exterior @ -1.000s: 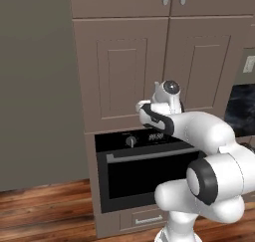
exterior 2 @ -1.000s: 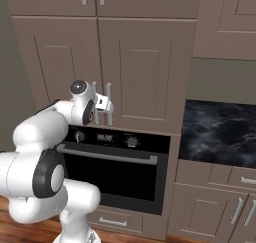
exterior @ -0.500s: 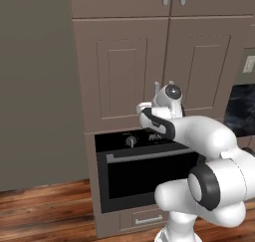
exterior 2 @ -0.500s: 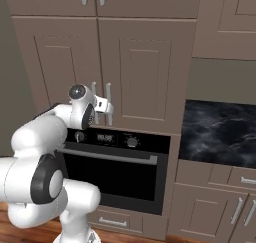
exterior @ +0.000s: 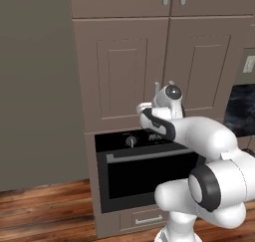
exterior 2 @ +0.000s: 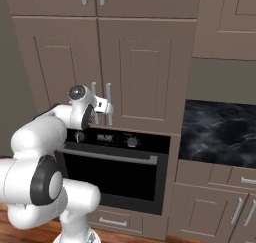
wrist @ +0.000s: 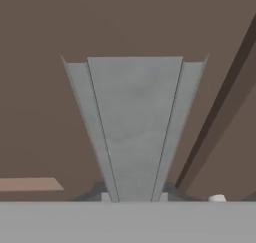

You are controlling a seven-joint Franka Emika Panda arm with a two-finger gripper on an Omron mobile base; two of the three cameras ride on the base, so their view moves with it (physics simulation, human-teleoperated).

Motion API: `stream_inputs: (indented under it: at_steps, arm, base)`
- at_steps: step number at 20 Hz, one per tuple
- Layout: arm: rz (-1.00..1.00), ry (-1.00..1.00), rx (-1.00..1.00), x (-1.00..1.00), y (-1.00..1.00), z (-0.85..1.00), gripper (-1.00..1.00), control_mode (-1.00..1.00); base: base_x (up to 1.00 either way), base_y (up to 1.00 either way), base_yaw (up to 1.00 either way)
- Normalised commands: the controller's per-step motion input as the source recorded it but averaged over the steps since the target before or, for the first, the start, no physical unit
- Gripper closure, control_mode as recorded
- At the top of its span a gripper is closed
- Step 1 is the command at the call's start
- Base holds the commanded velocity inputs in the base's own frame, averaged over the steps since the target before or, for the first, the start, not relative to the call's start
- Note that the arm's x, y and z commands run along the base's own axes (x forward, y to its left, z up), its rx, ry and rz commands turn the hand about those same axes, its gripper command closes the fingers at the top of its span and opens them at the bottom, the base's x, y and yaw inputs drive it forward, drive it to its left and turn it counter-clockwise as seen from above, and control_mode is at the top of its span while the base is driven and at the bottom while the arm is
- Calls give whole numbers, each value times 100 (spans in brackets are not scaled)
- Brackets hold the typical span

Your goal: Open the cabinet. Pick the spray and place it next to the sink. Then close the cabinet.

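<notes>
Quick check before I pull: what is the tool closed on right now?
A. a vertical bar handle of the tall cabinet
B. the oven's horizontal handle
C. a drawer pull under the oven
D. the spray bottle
A: the tool sits at the cabinet's vertical silver bar handle above the oven, and the hand view shows that handle running straight up from between its tips, doors shut.

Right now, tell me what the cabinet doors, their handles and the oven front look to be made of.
Cabinet doors: painted wood by the look, matte grey-brown with recessed panels and no shine. Handles: probably brushed metal, pale silver-grey with a soft sheen. Oven front: glossy black, likely glass, with a silver bar that looks metal. All rendered, so only a guess.
</notes>
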Motion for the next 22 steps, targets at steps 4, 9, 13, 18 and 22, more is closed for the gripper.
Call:
stream_inputs:
  at_steps: [4, 9, 13, 18, 22]
  arm:
    - [0, 0, 0, -1, 20, 0, 100, -100]
    - [0, 0, 0, -1, 29, 0, 100, -100]
    - [0, 0, 0, -4, 41, 0, 100, -100]
    - [0, -4, 0, -32, 30, 0, 100, -100]
    - [0, -5, 0, -46, 18, 0, 100, -100]
  base:
    - [0, 0, 0]
    - [0, 0, 0]
    - [0, 0, 0]
    - [0, 0, 0]
    - [0, 0, 0]
